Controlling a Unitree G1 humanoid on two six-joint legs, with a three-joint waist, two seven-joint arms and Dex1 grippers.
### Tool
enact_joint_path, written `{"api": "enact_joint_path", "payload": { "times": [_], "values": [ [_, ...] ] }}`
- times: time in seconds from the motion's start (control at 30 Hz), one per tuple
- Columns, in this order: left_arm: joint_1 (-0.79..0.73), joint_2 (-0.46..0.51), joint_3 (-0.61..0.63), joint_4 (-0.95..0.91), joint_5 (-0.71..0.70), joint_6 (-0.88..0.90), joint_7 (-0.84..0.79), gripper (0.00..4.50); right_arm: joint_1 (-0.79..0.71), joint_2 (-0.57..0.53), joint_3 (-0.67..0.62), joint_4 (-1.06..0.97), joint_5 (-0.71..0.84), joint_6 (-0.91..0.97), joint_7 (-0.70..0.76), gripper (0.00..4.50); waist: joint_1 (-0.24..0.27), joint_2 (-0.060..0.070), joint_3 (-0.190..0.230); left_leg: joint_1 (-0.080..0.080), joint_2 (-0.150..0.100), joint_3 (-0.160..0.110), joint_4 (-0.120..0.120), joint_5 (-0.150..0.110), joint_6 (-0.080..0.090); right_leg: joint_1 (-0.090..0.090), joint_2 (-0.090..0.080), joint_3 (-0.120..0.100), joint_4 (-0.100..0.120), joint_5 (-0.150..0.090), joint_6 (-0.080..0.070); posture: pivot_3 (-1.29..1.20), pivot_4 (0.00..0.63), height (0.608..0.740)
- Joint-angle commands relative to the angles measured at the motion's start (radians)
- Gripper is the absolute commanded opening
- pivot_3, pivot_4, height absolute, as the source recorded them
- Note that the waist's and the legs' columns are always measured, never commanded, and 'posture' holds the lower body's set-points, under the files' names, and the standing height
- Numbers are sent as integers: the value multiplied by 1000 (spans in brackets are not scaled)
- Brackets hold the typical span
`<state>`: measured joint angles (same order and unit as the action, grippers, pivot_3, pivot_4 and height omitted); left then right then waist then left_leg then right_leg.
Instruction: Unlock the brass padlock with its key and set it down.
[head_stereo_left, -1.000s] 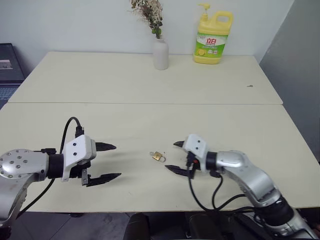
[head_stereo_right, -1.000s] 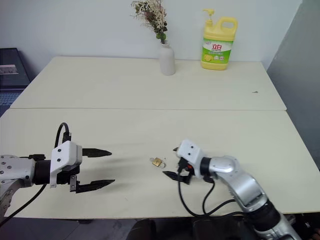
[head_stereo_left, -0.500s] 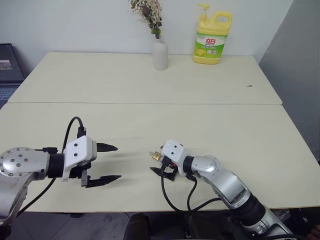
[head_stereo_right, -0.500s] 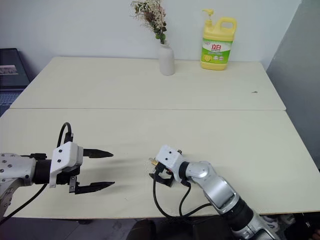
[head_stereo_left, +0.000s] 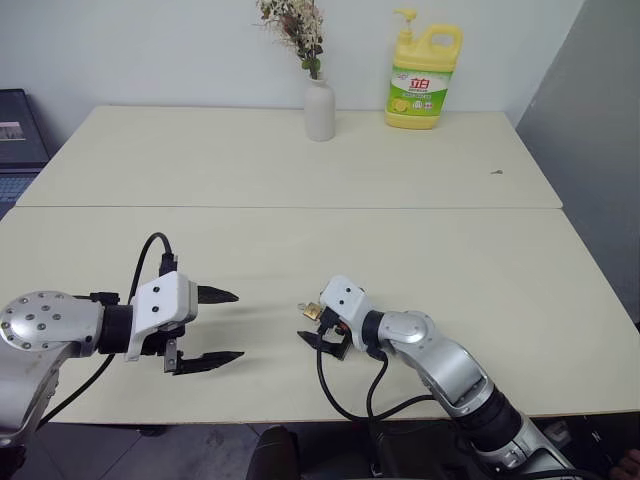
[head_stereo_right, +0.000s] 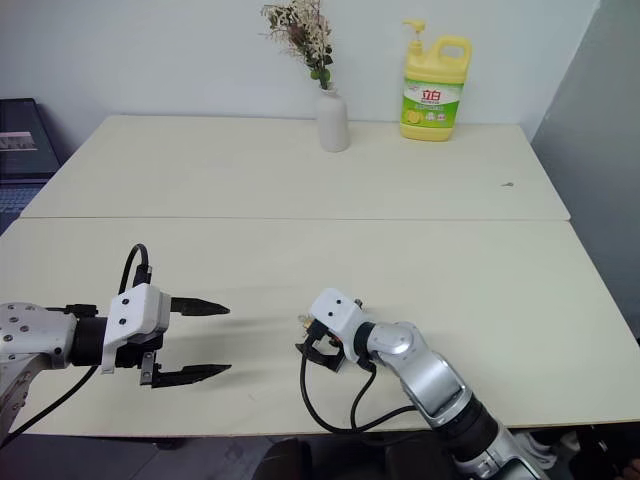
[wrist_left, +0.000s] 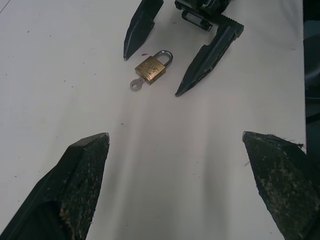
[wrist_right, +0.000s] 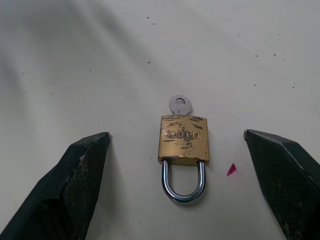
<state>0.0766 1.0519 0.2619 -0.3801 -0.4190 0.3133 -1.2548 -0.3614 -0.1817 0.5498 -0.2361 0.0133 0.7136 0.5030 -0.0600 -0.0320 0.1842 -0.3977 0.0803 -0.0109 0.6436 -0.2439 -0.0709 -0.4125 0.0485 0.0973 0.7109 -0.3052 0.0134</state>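
1. Left eye view: the brass padlock (head_stereo_left: 313, 312) lies flat on the near table (head_stereo_left: 300, 180), roughly halfway back and about midway across. The right gripper (head_stereo_left: 318, 324) sits low around the padlock with its fingers spread, grasping nothing. The left gripper (head_stereo_left: 222, 326) hovers well to the left, also spread wide and empty. A white vase (head_stereo_left: 320, 108) and a yellow detergent bottle (head_stereo_left: 424, 78) stand far off on the back table
2. Right eye view: the same layout; here the right gripper's body covers most of the padlock
3. Left wrist view: the padlock lies between the right gripper's two black fingertips (wrist_left: 136, 31), touching neither, with the key (wrist_left: 137, 84) in its base and the shackle closed
4. Right wrist view: the padlock lies centred between the spread fingers, shackle (wrist_right: 183, 184) nearest the camera and key head pointing away
5. Risk, as I judge it: the lock is tiny and flat, so closing fingers may scrape the table, push it sideways or pinch the key and spin it; a grip on the shackle alone would let the body swing
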Motion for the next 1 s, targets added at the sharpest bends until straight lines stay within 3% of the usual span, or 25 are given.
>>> {"api": "enact_joint_path", "payload": {
  "times": [0.03,0.27,0.3,0.5,0.73,1.0],
  "values": [
    [-7,4,-3,-2,7,-23,-1,4500,10,3,0,30,-24,4,-26,3577,0,0,0,0,0,0,0,0,0,0,0,0,1,0,0,0,150,740],
    [-11,2,-18,7,14,-37,3,4500,6,-6,-5,46,-30,-6,-24,1046,0,0,0,0,0,0,1,0,0,-1,0,0,2,0,0,0,150,740],
    [-12,1,-19,7,15,-37,5,4500,6,-13,-4,43,-32,-9,-20,930,0,0,0,0,0,0,1,0,0,-1,0,0,2,0,0,0,150,740],
    [-13,-13,-23,15,10,-26,23,4500,-12,-65,5,37,-61,-77,3,940,4,0,0,0,0,0,1,0,0,-1,0,0,2,0,0,0,150,740],
    [-50,-53,-32,22,-24,30,62,4500,-13,-200,-35,-3,-92,-228,46,940,11,-1,-1,-1,-1,0,1,0,0,-1,-1,0,2,0,0,0,150,740],
    [-133,-98,-85,33,-52,73,84,4500,6,-396,-119,-83,-209,-534,51,940,6,-1,0,-2,-1,0,1,0,0,-2,0,0,2,0,0,0,150,740]
  ]
}}
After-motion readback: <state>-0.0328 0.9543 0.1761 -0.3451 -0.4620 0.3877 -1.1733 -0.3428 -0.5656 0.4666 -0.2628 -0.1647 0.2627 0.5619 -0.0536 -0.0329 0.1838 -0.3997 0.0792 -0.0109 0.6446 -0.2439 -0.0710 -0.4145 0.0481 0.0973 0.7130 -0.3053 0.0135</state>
